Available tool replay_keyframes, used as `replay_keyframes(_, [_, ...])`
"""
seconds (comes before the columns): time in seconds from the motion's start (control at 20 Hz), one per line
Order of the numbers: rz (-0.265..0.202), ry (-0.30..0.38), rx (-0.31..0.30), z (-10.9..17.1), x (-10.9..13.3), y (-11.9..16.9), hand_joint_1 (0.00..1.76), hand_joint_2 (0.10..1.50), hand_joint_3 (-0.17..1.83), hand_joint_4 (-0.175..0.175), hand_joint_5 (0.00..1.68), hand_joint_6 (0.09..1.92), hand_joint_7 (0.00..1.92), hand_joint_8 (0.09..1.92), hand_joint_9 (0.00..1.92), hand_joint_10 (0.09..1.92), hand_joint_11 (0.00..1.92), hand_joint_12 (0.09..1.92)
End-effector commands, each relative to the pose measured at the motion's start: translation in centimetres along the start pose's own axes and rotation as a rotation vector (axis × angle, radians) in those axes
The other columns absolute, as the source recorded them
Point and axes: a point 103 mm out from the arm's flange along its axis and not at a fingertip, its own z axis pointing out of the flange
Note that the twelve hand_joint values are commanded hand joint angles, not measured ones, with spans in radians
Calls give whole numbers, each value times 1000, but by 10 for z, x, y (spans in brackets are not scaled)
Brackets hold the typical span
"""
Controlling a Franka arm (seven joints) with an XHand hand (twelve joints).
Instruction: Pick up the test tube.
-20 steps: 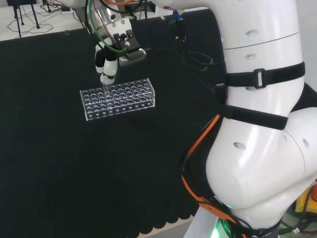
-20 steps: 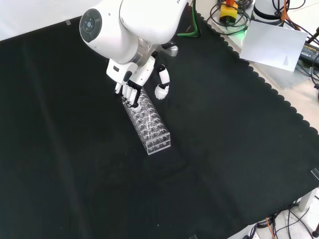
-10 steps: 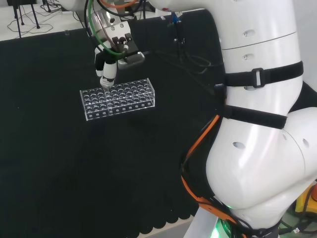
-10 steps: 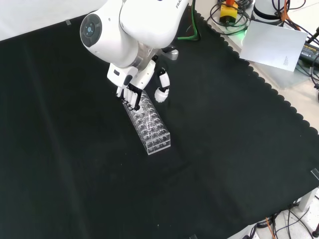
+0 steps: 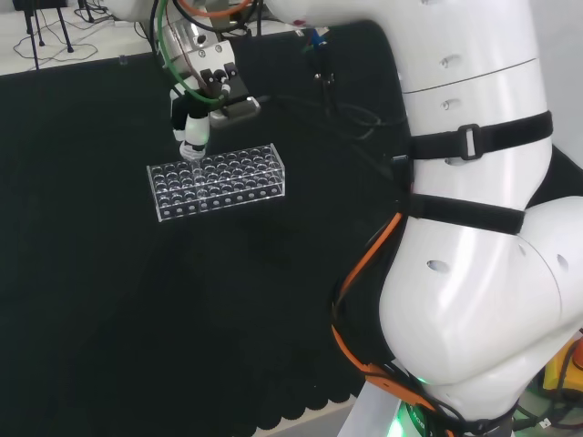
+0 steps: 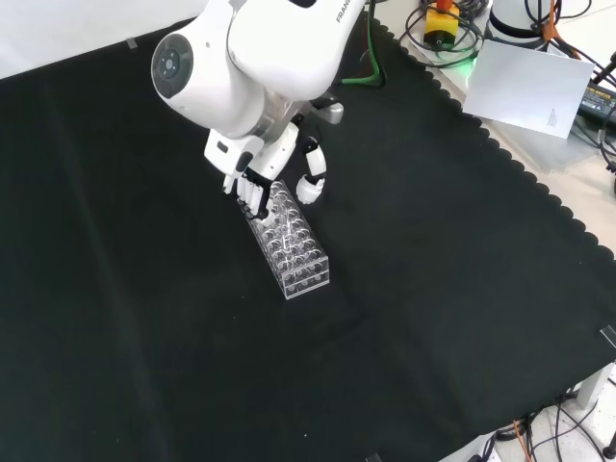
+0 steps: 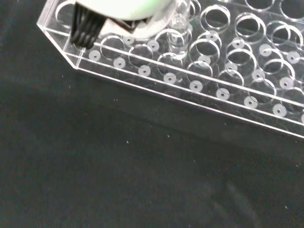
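A clear test tube rack [image 5: 217, 179] lies on the black cloth, also seen in the front view [image 6: 293, 243]. The hand [image 5: 193, 127] hovers over the rack's far left end in the head view, fingers curled downward. In the front view the hand [image 6: 252, 185] has its fingers on one side of the rack's upper end and its thumb [image 6: 308, 183] on the other. A clear test tube [image 7: 179, 32] stands up out of a hole close under the hand [image 7: 128, 12], its top not yet caught between the fingertips. Black finger pads [image 7: 85, 31] hang over the rack's corner.
The arm's big white links [image 5: 474, 228] stand at the right of the head view. A white sheet [image 6: 534, 87] and cables lie beyond the cloth's scalloped edge at the front view's upper right. Black cloth [image 6: 433, 318] spreads all around the rack.
The hand has hardly moved in the head view, over the same end of the rack. The rack has stayed put.
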Motion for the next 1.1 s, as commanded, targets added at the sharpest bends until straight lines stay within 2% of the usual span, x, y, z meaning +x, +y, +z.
replay_keyframes(0.05, [20,28,-20,-4,18,17,1038,583,788,-175,616,895,868,899,699,869,348,1455])
replay_keyframes(0.4, [39,20,-31,-5,9,13,1112,543,793,-175,762,879,1043,854,953,768,582,1373])
replay_keyframes(0.9, [39,9,-26,-7,3,13,1140,516,814,-175,754,893,996,879,937,779,561,1385])
replay_keyframes(1.1, [40,8,-45,-7,1,11,1155,511,820,-175,787,893,1097,854,973,772,587,1374])
